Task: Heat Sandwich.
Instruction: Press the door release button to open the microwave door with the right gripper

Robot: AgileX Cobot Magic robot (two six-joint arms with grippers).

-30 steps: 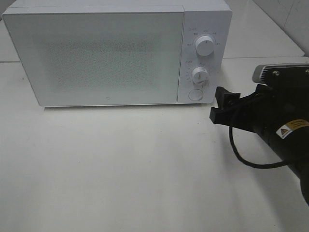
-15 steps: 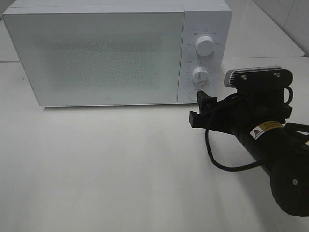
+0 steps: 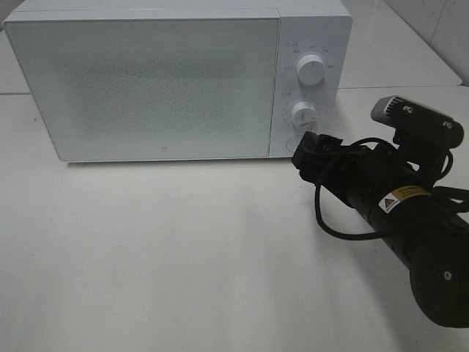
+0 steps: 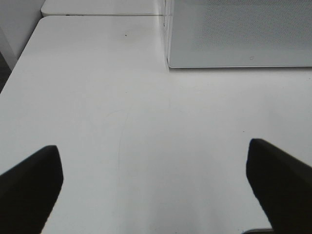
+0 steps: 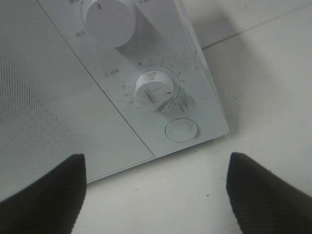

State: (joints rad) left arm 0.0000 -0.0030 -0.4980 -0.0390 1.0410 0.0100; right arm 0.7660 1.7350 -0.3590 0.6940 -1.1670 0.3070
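The sandwich is out of view. A white microwave (image 3: 146,88) stands at the back of the table with its door closed; its frosted door hides the inside. My right gripper (image 3: 308,152) is open and empty, with its tips just in front of the round button (image 5: 182,130) at the bottom of the control panel. The right wrist view shows that button between and beyond the two dark fingers (image 5: 44,195). Over bare table left of the microwave (image 4: 239,34), my left gripper (image 4: 156,190) is wide open and empty; it does not appear in the exterior high view.
Above the button are a lower knob (image 3: 303,114) and an upper knob (image 3: 311,71). The white table (image 3: 183,249) spreads in front of the microwave. A seam between tabletops runs behind the right arm (image 3: 410,220).
My right arm has swung left and toward the microwave, rolling its wrist, so the gripper tips now sit at the control panel's bottom button. The left gripper shows no change.
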